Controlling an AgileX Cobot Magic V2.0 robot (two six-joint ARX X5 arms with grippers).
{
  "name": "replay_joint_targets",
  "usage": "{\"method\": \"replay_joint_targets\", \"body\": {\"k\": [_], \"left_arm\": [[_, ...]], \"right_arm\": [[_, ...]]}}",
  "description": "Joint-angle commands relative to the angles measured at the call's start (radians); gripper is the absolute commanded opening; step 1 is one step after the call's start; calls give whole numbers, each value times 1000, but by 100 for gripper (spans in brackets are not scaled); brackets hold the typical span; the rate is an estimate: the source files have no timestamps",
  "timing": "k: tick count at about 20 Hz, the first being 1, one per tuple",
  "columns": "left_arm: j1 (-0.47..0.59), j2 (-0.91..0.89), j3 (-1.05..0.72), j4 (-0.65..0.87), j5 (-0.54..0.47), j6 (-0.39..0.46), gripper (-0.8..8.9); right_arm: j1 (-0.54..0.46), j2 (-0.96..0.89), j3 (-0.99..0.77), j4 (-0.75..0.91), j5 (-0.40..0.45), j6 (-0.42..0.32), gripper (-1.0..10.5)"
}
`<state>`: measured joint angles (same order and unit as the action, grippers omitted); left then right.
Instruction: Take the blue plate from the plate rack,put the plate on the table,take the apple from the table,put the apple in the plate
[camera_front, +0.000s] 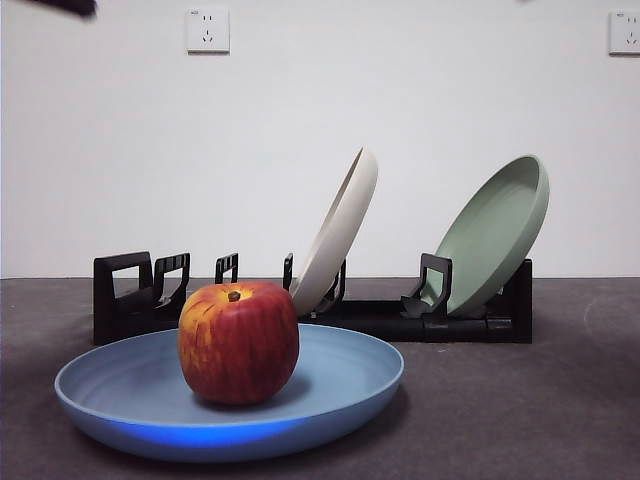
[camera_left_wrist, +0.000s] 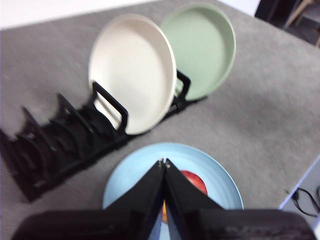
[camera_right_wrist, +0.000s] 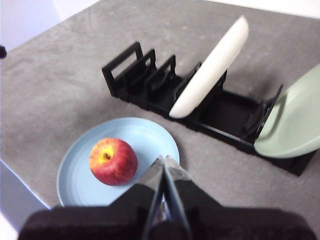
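Blue plate (camera_front: 340, 385): lying flat on the dark grey tabletop (camera_front: 530, 400), near side, in front of the plate rack (camera_front: 130, 300).
Apple (camera_front: 238, 342): sitting upright inside the blue plate, near its centre, stem up.
Plate rack: standing along the far side, its left slots holding nothing.
Cream-white plate (camera_front: 340, 235): leaning on edge in a middle slot.
Sage-green plate (camera_front: 495, 235): leaning at the right end.
Left gripper (camera_left_wrist: 164, 162): hanging above the blue plate, jaws pressed together, grasping nothing.
Right gripper (camera_right_wrist: 163, 159): hovering over the plate's near rim, jaws clenched and, as far as the blur allows, carrying nothing.
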<state>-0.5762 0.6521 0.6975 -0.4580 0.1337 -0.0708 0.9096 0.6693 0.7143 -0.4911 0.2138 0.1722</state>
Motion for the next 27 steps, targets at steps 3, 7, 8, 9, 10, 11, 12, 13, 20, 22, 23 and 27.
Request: {"method": "replay_joint_targets", "body": {"k": [3, 7, 8, 9, 10, 11, 12, 13, 20, 22, 23, 27], "left_arm": [[-45, -2, -15, 29, 6, -45, -8], [-51, -1, -15, 26, -1, -59, -3], [-51, -1, -15, 26, -1, -59, -3], [-51, -1, -15, 25, -1, -59, -3], [-51, -1, -15, 23, -1, -59, -3], [-51, -1, -15, 22, -1, -59, -3], [-51, -1, -15, 23, -1, -59, -3], [-51, -1, -15, 22, -1, -59, -3], [55, -133, -35, 60, -160, 122, -3], [144, -207, -87, 113, -156, 121, -3], [197, -251, -130, 142, -156, 124, -3], [350, -401, -338, 253, -156, 124, -3]], "right_arm": [[0, 39, -56, 34, 5, 29, -11], [1, 53, -56, 34, -2, 29, -11], [1, 52, -56, 34, -2, 29, 1], [0, 49, -56, 34, -2, 29, 1], [0, 44, -56, 34, 1, 29, 1], [0, 40, -56, 34, 1, 29, 1], [0, 36, -56, 34, 1, 29, 1], [0, 35, -56, 34, 1, 29, 1], [0, 35, -56, 34, 1, 29, 1], [0, 35, -56, 34, 1, 29, 1], [0, 35, -56, 34, 1, 29, 1], [0, 35, -56, 34, 1, 29, 1]]}}
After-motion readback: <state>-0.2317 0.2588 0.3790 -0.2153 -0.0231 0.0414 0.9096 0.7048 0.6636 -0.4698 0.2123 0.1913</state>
